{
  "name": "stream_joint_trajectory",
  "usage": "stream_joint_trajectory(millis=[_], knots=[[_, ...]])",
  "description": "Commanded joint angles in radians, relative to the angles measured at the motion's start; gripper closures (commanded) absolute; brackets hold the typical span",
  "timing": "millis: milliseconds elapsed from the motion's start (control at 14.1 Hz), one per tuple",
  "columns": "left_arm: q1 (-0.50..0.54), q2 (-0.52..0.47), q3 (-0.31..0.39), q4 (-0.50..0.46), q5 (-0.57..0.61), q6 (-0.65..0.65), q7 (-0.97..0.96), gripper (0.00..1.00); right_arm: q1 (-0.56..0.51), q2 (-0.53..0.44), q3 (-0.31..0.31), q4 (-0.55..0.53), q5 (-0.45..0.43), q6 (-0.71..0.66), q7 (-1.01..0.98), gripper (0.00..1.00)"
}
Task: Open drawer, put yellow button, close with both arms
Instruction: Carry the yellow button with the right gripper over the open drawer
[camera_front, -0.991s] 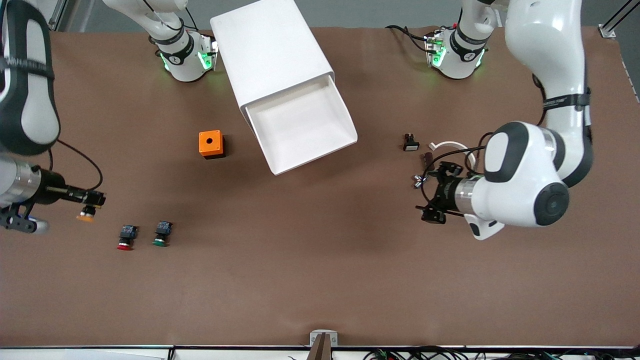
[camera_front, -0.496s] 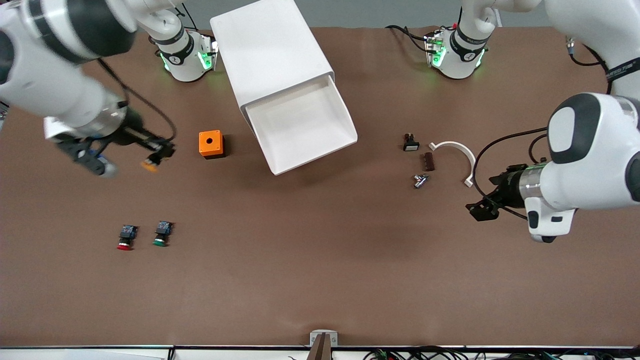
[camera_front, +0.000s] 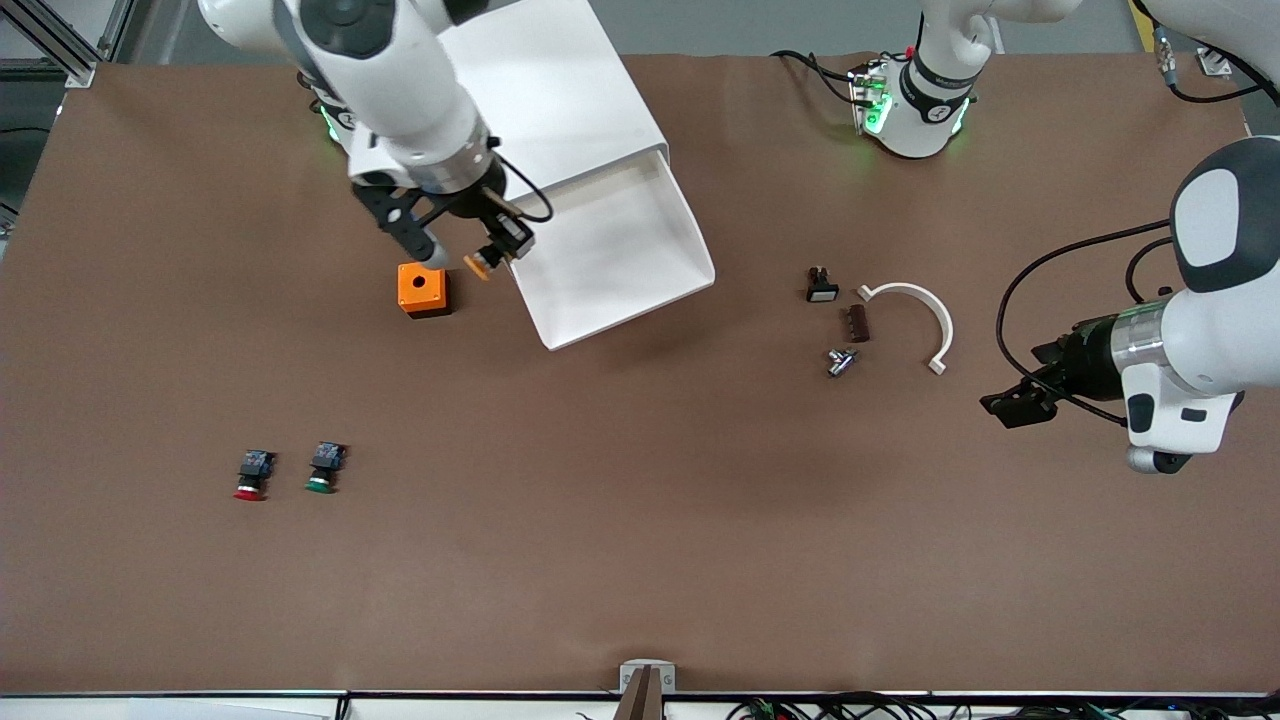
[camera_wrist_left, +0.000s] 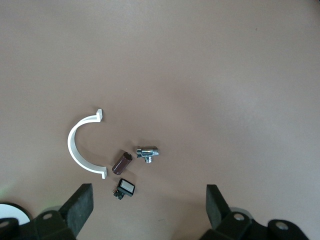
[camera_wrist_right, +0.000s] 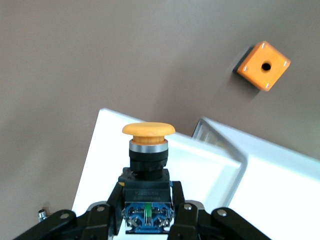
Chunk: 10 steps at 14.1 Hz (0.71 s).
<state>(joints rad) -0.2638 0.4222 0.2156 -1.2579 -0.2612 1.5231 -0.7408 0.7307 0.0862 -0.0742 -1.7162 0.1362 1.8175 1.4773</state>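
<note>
— Right claw (camera_front: 497, 250)?
— Clamped on the yellow button (camera_front: 477, 266) by its black-and-blue body, up in the air over the bench (camera_front: 640, 520) between the orange box (camera_front: 422, 289) and the pulled-out drawer (camera_front: 600, 255), at the drawer's edge.
— Left claw (camera_front: 1018, 406)?
— Spread apart, holding nothing, waiting over bare bench toward the left arm's end, near the white curved clip (camera_front: 917, 312).
</note>
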Motion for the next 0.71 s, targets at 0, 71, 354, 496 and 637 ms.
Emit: stream_joint_trajectory(millis=[0, 71, 354, 496, 637], knots=[[-0.003, -0.022, -0.008, -0.02, 0.016, -0.008, 0.009, 0.01, 0.094, -0.014, -0.016, -0.068, -0.003, 0.072, 0.164, 1.0], [-0.003, -0.022, -0.009, -0.023, 0.016, -0.009, 0.008, 0.01, 0.113, -0.003, -0.016, -0.066, -0.006, 0.077, 0.196, 1.0], [-0.002, -0.022, -0.01, -0.029, 0.014, -0.023, 0.009, 0.01, 0.179, 0.044, -0.016, -0.065, -0.033, 0.124, 0.313, 1.0], [-0.002, -0.022, -0.01, -0.029, 0.016, -0.024, 0.009, 0.01, 0.209, 0.082, -0.016, -0.06, -0.055, 0.167, 0.368, 1.0], [-0.002, -0.022, -0.009, -0.029, 0.016, -0.027, 0.008, 0.01, 0.223, 0.109, -0.016, -0.057, -0.072, 0.19, 0.396, 1.0]])
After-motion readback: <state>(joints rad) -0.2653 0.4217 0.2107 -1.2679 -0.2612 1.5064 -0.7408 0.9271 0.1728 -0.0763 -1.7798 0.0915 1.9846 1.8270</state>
